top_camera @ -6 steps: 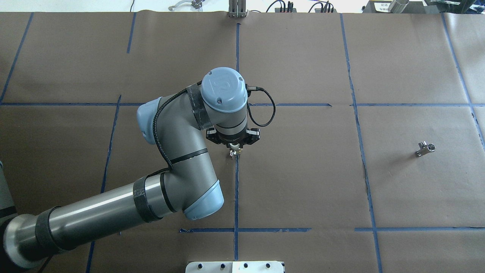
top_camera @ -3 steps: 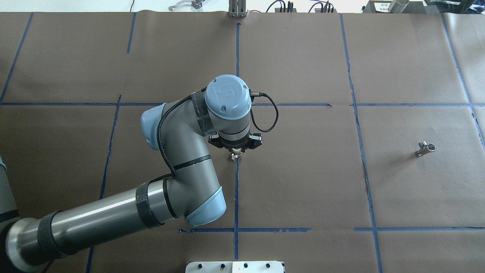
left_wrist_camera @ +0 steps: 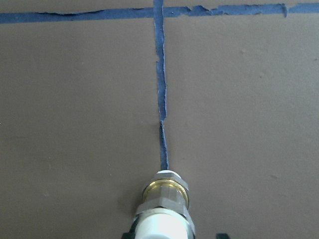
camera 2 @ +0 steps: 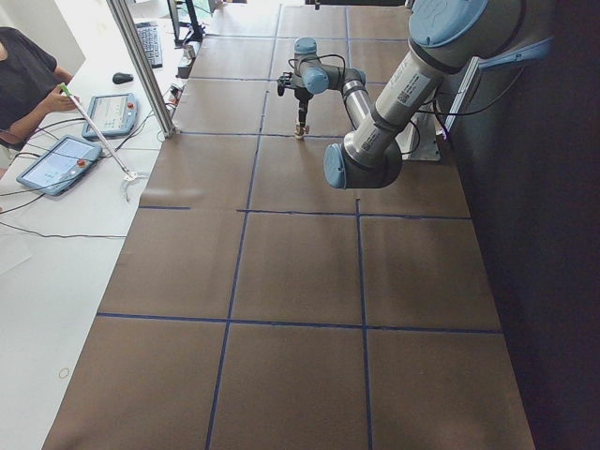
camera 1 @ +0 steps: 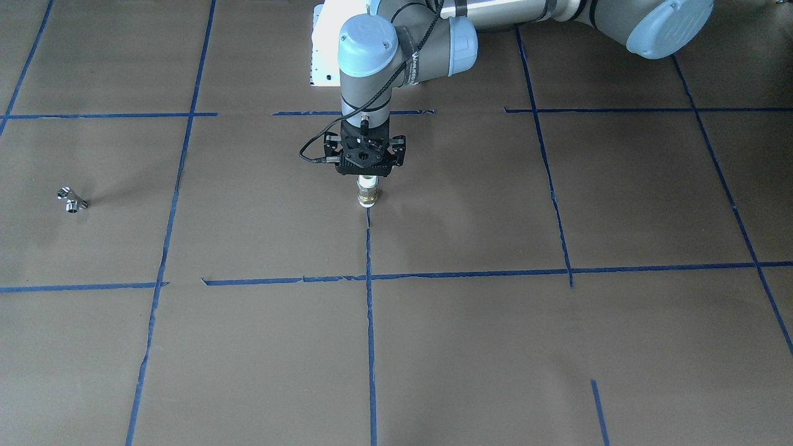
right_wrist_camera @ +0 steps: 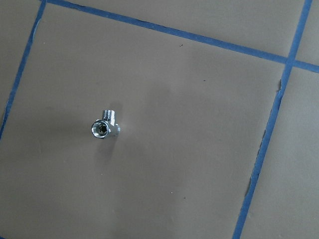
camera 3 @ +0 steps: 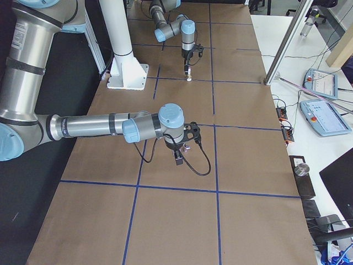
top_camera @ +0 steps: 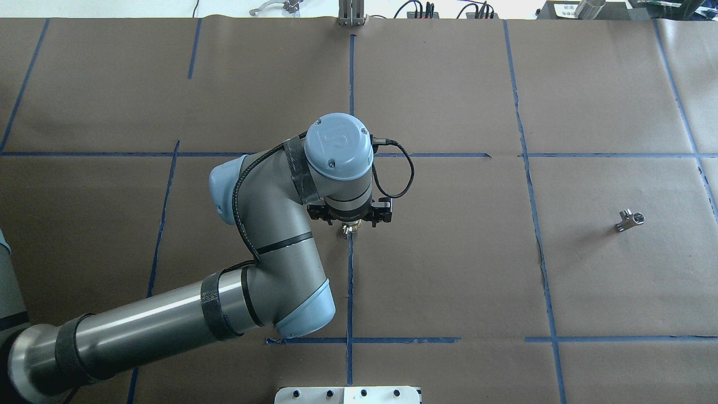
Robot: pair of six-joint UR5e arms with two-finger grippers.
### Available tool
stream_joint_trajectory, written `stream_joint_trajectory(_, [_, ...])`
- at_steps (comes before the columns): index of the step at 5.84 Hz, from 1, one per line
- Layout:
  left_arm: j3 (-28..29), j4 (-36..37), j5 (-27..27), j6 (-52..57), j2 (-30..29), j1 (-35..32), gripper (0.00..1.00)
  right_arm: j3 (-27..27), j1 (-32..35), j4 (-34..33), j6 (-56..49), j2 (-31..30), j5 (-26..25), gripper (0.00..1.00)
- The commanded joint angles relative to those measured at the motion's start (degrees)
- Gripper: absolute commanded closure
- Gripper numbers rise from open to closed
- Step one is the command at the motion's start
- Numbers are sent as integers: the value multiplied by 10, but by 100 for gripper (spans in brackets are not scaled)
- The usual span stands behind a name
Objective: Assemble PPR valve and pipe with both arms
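My left gripper (top_camera: 349,223) points straight down near the table's middle, opening around a short white pipe with a brass fitting (camera 1: 367,192). The pipe stands upright, brass end down, on the paper on a blue tape line (left_wrist_camera: 160,99). It also shows in the left wrist view (left_wrist_camera: 163,209). A small chrome valve (top_camera: 629,219) lies alone far to the right, also seen in the front view (camera 1: 72,201) and the right wrist view (right_wrist_camera: 105,127). My right gripper (camera 3: 179,156) shows only in the exterior right view, raised above the table; I cannot tell its state.
Brown paper with a grid of blue tape covers the table. The white pedestal base (top_camera: 348,394) stands at the near edge. An aluminium post (top_camera: 351,14) stands at the far edge. A person with control tablets (camera 2: 61,159) sits beyond the far side.
My left wrist has shifted a little toward the robot and to the right, and the gripper body has turned slightly. The pipe's lower end has stayed on the same spot.
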Motion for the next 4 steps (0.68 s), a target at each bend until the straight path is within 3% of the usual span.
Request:
stream_joint_trajectory(1, [-5, -2, -1, 0, 0, 0, 11, -1, -1, 1, 3, 0, 1, 0])
stream_joint_trajectory(3, [-57, 1, -1, -3, 13, -5, 11, 0, -16, 2, 4, 0, 3, 0])
stream_joint_trajectory(4, [-104, 1, -2, -17, 35, -14, 10, 1, -38, 14, 67, 1, 1, 0])
